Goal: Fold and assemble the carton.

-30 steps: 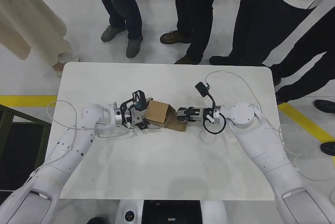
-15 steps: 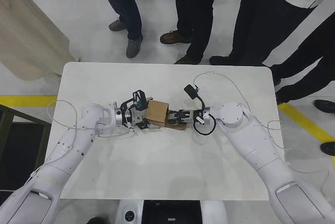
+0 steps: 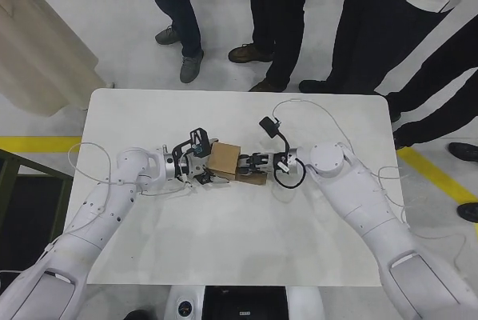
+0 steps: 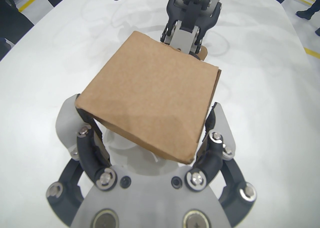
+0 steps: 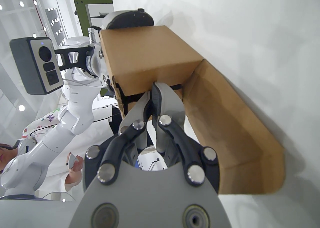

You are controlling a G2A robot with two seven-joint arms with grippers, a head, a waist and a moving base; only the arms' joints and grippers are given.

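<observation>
Keeping the left gripper open around one end of the cardboard carton (image 3: 224, 158) mid-table; holding the right gripper (image 5: 155, 88), tips pressed together, against the opposite open end, long flap (image 5: 225, 133) lying on the table (image 3: 223, 240) toward that arm.

One carton (image 3: 225, 157), two hands (image 3: 200, 162) (image 3: 249, 163)

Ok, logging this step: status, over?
Left gripper open around carton. Right gripper shut, tips at its open end. One flap unfolded. Nothing in the way.
</observation>
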